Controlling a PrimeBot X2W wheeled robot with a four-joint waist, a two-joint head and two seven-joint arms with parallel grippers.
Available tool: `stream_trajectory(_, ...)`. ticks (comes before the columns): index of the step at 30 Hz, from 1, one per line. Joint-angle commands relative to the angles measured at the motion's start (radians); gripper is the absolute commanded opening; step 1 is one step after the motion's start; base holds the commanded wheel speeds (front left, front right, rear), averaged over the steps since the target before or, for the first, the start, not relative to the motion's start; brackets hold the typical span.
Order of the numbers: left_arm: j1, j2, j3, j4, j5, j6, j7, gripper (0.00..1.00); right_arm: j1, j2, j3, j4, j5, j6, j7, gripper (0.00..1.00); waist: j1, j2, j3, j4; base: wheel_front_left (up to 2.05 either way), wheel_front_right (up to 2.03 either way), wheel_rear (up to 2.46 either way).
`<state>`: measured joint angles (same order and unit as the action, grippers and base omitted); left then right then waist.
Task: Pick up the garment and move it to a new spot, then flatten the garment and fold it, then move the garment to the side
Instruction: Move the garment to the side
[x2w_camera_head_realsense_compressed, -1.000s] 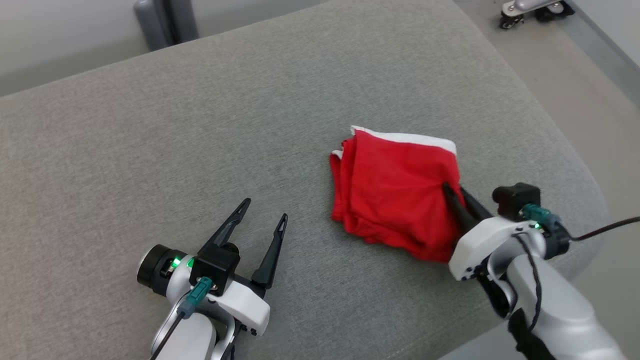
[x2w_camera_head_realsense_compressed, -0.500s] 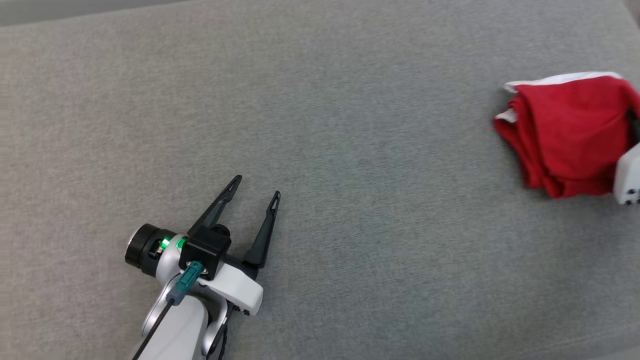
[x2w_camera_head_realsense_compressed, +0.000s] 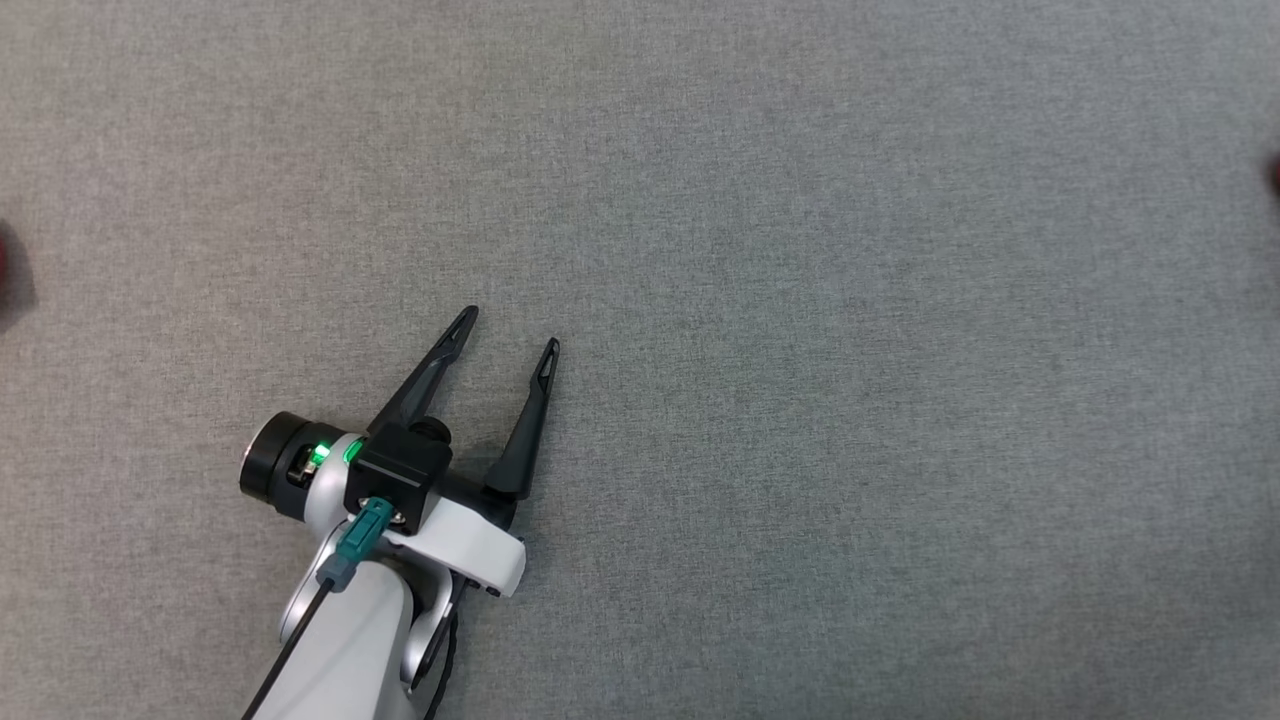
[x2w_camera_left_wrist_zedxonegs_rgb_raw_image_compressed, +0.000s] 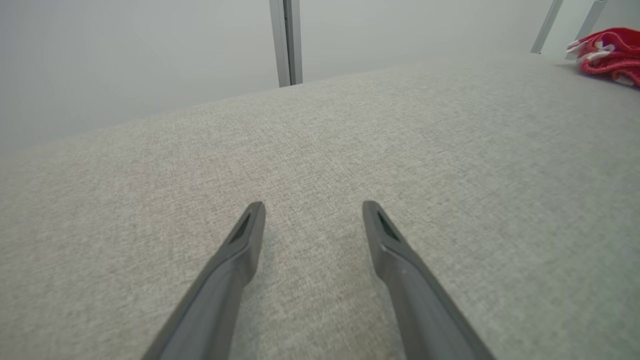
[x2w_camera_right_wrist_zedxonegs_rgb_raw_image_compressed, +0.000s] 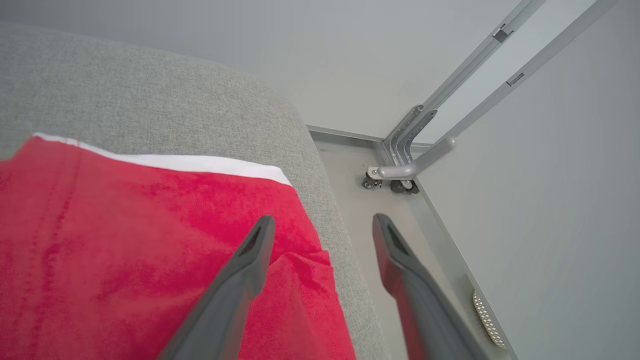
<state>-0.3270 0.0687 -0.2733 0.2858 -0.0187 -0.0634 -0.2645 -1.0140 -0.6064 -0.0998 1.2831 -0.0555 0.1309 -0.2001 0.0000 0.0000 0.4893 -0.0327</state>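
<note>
The garment (x2w_camera_right_wrist_zedxonegs_rgb_raw_image_compressed: 125, 225) is a folded red cloth with a white band along its far edge, lying near the right end of the grey cushion (x2w_camera_right_wrist_zedxonegs_rgb_raw_image_compressed: 150, 90). My right gripper (x2w_camera_right_wrist_zedxonegs_rgb_raw_image_compressed: 324, 218) hangs open just above the garment's right border. One finger is over the red cloth, the other past the cushion's edge over the floor, and nothing is gripped. In the left wrist view the garment (x2w_camera_left_wrist_zedxonegs_rgb_raw_image_compressed: 612, 55) sits far off at the upper right. My left gripper (x2w_camera_head_realsense_compressed: 510, 330) rests open and empty low over the cushion (x2w_camera_head_realsense_compressed: 800, 300), also seen as my left gripper (x2w_camera_left_wrist_zedxonegs_rgb_raw_image_compressed: 313, 206) along its own fingers.
The cushion's rounded right edge (x2w_camera_right_wrist_zedxonegs_rgb_raw_image_compressed: 330, 210) drops to a pale floor (x2w_camera_right_wrist_zedxonegs_rgb_raw_image_compressed: 360, 215). A grey metal frame on castors (x2w_camera_right_wrist_zedxonegs_rgb_raw_image_compressed: 400, 172) stands there against the wall. A metal post (x2w_camera_left_wrist_zedxonegs_rgb_raw_image_compressed: 286, 42) rises behind the cushion's far edge.
My right gripper has opened and let go of the garment. The head camera has swung left and down, so the garment and right arm slid out of that view. The left gripper has moved across the cushion and a little lower.
</note>
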Motion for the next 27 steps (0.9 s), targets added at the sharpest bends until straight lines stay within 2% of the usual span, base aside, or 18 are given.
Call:
stream_trajectory(1,-0.008,0.007,0.007,0.009,0.005,0.005,0.001,1.0,0.012,-0.003,-0.037,0.0,-0.031,0.0,-0.011,1.0,0.0,0.0,-0.002,-0.001,0.0,0.0,0.0)
stream_trajectory(3,-0.007,0.005,0.006,0.009,0.004,0.007,0.001,1.0,0.026,0.009,-0.107,-0.016,-0.072,0.0,-0.02,1.0,0.0,0.0,-0.011,-0.004,0.0,0.0,0.0)
stream_trajectory(7,0.004,0.001,0.007,0.011,-0.003,0.01,0.0,1.0,0.063,0.089,-0.212,-0.087,-0.136,0.0,-0.056,1.0,0.0,0.0,-0.041,-0.012,0.0,0.0,0.0)
stream_trajectory(11,0.02,-0.002,0.017,0.013,-0.013,0.016,0.0,1.0,0.108,0.235,-0.243,-0.249,-0.122,0.0,-0.066,1.0,0.0,0.0,-0.094,-0.018,0.0,0.0,0.0)
stream_trajectory(19,0.072,-0.008,0.046,0.023,-0.033,0.033,0.0,1.0,0.3,0.449,-0.15,-0.549,-0.025,0.0,-0.066,1.0,0.0,0.0,-0.199,0.0,0.0,0.0,0.0)
stream_trajectory(24,0.104,-0.012,0.064,0.038,-0.043,0.04,0.0,1.0,0.448,0.516,-0.072,-0.668,0.048,0.0,-0.066,1.0,0.0,0.0,-0.265,0.027,0.0,0.0,0.0)
stream_trajectory(27,0.129,-0.013,0.078,0.046,-0.048,0.047,0.0,1.0,0.53,0.534,-0.031,-0.713,0.081,0.0,-0.066,1.0,0.0,0.0,-0.299,0.044,0.0,0.0,0.0)
